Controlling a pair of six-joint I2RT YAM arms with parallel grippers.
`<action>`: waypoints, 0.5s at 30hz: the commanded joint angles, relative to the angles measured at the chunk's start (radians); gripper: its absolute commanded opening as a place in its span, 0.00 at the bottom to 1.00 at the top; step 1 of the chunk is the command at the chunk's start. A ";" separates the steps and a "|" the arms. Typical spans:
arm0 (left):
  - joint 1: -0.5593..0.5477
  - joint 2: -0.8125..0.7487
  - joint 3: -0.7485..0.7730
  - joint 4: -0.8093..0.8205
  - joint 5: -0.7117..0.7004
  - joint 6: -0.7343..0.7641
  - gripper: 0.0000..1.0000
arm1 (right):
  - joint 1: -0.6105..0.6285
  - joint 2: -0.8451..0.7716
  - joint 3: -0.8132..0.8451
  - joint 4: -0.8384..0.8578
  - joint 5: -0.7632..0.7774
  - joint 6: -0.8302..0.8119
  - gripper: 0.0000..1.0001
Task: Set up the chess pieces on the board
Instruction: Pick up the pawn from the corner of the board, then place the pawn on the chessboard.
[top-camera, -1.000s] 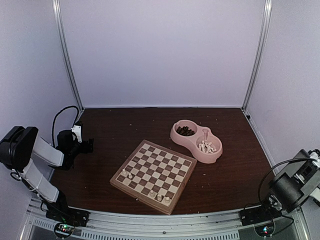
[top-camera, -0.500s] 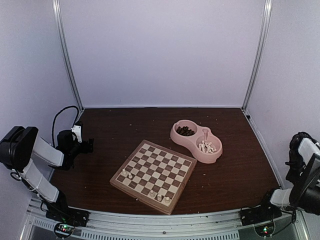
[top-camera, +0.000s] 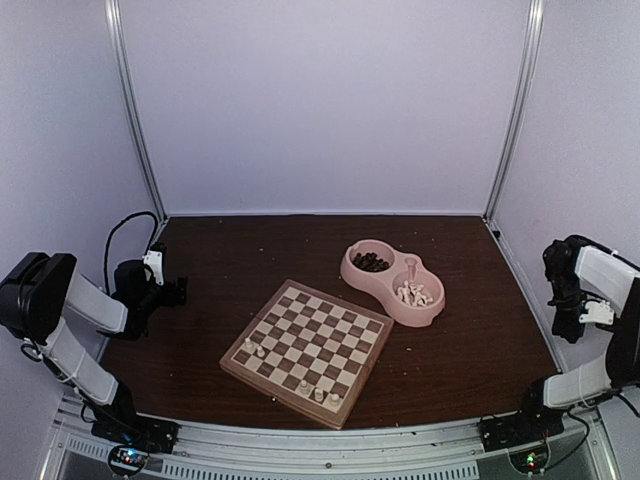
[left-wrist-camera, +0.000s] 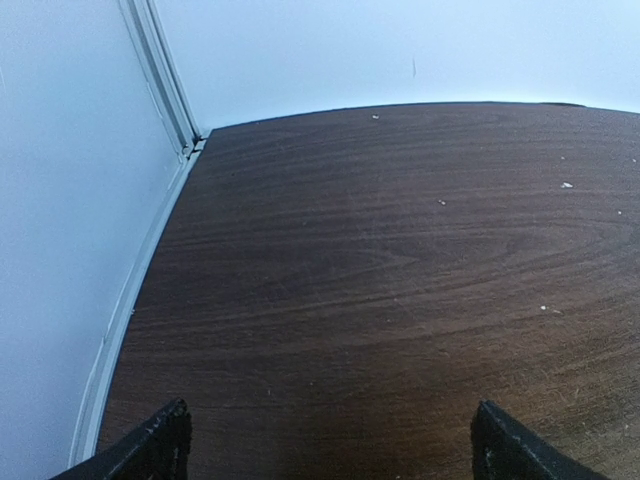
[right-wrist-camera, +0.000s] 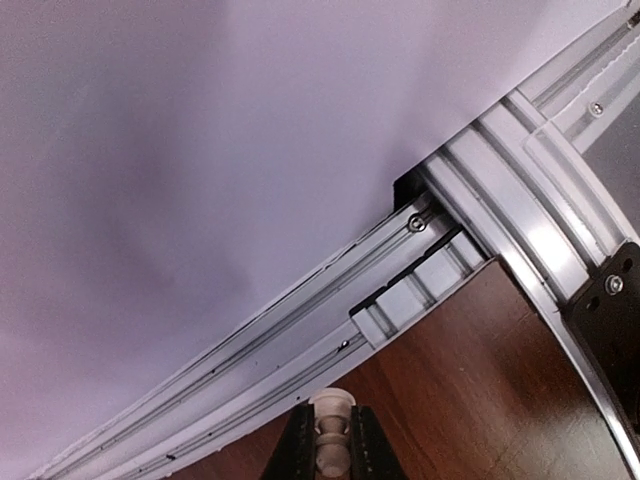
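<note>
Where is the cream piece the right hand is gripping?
Right wrist view, bottom centre: the chess piece is pinched in the right hand, which the top view shows at the table's right edge by the wall, well clear of the board.

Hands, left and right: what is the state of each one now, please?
Left hand: open, holding nothing.
Right hand: closed on a pale chess piece.
</note>
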 joint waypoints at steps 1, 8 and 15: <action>0.009 0.003 0.011 0.032 0.001 0.007 0.98 | 0.101 0.041 0.066 -0.142 0.132 0.221 0.00; 0.009 0.004 0.010 0.032 0.000 0.006 0.98 | 0.222 0.113 0.134 -0.153 0.198 0.235 0.00; 0.009 0.003 0.010 0.032 0.001 0.007 0.98 | 0.345 0.149 0.225 -0.184 0.244 0.203 0.00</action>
